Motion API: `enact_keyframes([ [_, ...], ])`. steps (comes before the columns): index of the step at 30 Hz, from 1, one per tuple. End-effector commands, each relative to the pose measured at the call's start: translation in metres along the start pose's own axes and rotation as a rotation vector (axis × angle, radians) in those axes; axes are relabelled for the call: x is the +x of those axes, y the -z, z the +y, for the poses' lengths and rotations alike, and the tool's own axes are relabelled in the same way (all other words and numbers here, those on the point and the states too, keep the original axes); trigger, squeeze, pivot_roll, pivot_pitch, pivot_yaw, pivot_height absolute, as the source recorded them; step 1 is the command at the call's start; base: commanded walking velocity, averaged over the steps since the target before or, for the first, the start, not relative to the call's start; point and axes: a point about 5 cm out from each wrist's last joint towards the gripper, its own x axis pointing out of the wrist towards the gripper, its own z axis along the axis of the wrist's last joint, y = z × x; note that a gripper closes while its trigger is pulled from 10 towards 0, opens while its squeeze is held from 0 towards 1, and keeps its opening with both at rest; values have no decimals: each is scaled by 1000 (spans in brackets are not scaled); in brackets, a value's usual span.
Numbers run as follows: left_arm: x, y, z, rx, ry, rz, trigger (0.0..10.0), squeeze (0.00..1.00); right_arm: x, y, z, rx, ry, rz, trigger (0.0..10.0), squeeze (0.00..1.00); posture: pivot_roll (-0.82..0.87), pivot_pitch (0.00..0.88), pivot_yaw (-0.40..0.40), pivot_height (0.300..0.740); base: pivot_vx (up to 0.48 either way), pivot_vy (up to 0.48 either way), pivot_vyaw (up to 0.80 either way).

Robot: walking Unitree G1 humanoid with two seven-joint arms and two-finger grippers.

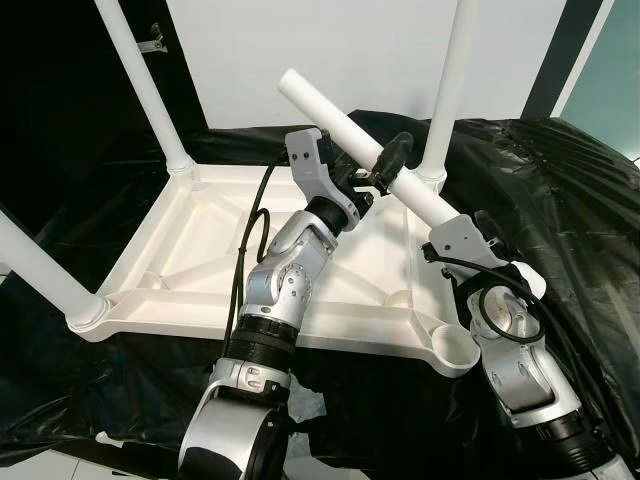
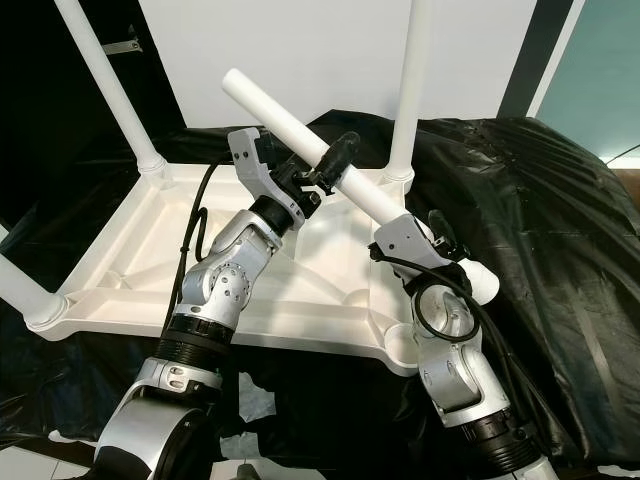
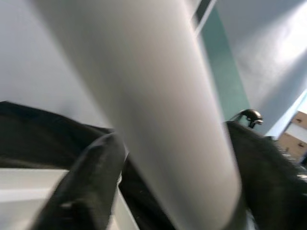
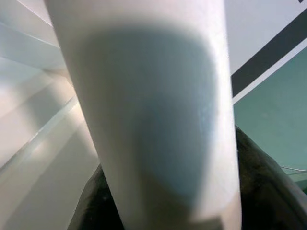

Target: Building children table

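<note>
A white children's table top [image 1: 200,250] lies upside down on black sheeting. Three white legs stand in its corners: back left [image 1: 145,85], back right [image 1: 447,90] and front left [image 1: 40,270]. The front right corner socket [image 1: 457,346] holds no leg. A loose white leg [image 1: 330,110] hangs tilted above the table's right side, its upper end pointing back left. My left gripper [image 1: 388,165] is shut around its middle, with one black finger [image 3: 91,182] beside the leg [image 3: 158,110]. My right gripper [image 1: 447,222] is shut on its lower end [image 4: 153,120], above the right rim.
Black plastic sheeting [image 1: 570,200] covers the surface under and around the table, bunched up on the right. A white wall panel [image 1: 320,50] stands close behind. A strip of pale floor [image 1: 40,465] shows at the near left edge.
</note>
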Motion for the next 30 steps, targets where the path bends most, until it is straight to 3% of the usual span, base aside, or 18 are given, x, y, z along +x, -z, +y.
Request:
enact_keyframes([
  [1,5,-2,-4,-17,1,-31,0,0,2,-7,-3,8,22,-35,0,0,-106,0,45,740,0,0,0],
  [5,3,-2,-5,-21,11,-38,0,0,5,-7,-5,15,32,-38,0,0,-104,0,49,740,0,0,0],
  [7,1,-3,-3,-20,15,-38,0,0,7,-7,-7,26,49,-28,4588,0,-107,0,50,740,0,0,0],
  [8,1,-3,-3,-20,15,-38,0,0,7,-7,-7,26,49,-28,4588,0,-107,0,50,740,0,0,0],
  [9,1,-3,-3,-18,15,-37,0,0,8,-7,-7,29,53,-25,10000,0,-106,0,50,740,0,0,0],
  [19,3,-2,-3,-14,21,-39,0,0,9,-14,-8,50,62,-35,10000,0,-115,0,55,740,0,0,0],
  [20,3,-1,-3,-9,22,-35,0,0,10,-17,-10,97,45,-30,10000,1000,-121,0,63,740,0,0,0],
  [21,3,0,-3,-5,24,-32,0,0,10,-21,-11,125,10,-32,10000,0,-125,0,66,740,0,0,0],
  [25,4,0,-4,0,27,-29,0,0,11,-25,-12,133,-57,-40,10000,0,-128,0,67,740,0,0,0],
  [30,4,2,-2,4,22,-24,0,0,3,-21,-14,45,-220,-26,10000,0,-139,0,67,740,0,0,0],
])
